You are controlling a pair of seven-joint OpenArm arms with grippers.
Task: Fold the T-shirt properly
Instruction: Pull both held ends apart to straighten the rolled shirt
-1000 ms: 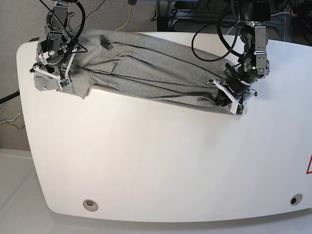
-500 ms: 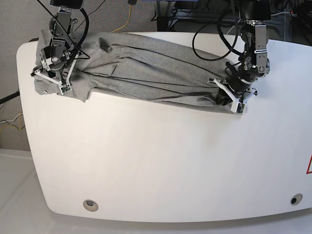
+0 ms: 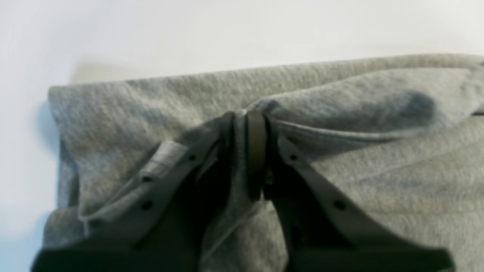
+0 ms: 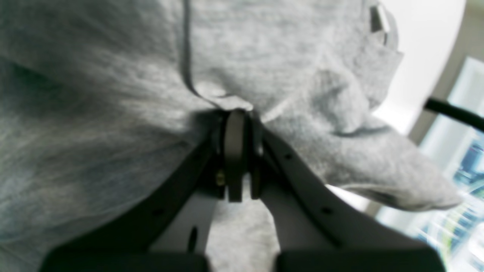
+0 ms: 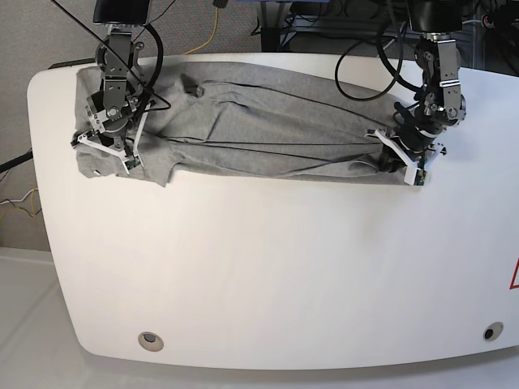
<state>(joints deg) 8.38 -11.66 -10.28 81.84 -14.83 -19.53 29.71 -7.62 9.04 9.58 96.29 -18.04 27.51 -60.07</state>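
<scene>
Base view: I hold the T-shirt (image 5: 268,130) stretched along the far edge of the table (image 5: 268,267), its long axis running between my left gripper (image 5: 403,164) and right gripper (image 5: 107,151), each clamped on one end

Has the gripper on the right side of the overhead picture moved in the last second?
Yes. The left gripper, still pinching the T-shirt, shifted toward the table's right edge and slightly toward its far edge.
</scene>
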